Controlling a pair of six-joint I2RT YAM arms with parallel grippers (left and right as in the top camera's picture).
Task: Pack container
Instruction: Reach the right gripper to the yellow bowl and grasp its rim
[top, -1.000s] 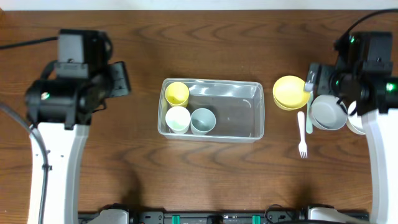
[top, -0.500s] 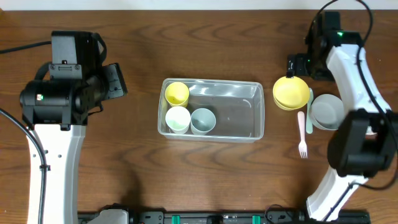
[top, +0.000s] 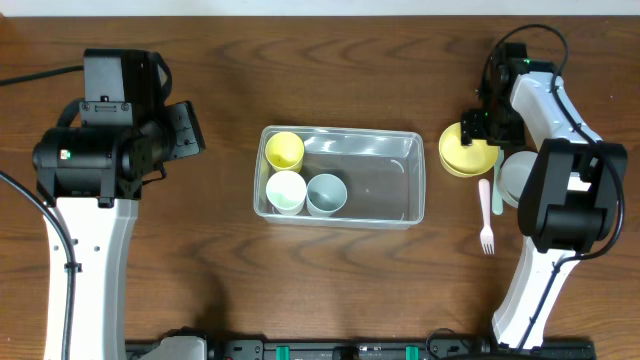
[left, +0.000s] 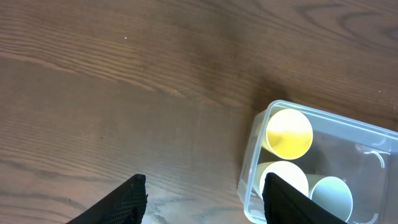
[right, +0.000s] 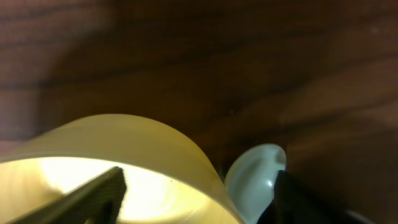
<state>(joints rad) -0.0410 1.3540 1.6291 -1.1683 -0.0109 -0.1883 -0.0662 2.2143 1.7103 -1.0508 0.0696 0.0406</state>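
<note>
The clear plastic container (top: 378, 180) lies at the table's middle. It holds a yellow cup (top: 284, 150), a white cup (top: 286, 190) and a grey-blue cup (top: 326, 194) at its left end. My right gripper (top: 479, 129) is open, low over the yellow bowl (top: 462, 150) to the container's right. In the right wrist view its fingers (right: 196, 186) straddle the bowl's rim (right: 143, 134), one finger inside the bowl. My left gripper (top: 190, 130) is open and empty, left of the container (left: 254, 155), as its wrist view (left: 205, 202) shows.
A mint spoon (top: 497, 190) and a pink fork (top: 486, 215) lie right of the container; the spoon's bowl (right: 255, 180) sits beside the yellow bowl. A grey bowl (top: 518, 180) is partly hidden under my right arm.
My right arm has come down from high above the table's right side and lowered its gripper onto the yellow bowl's rim. The left arm shifted slightly.
</note>
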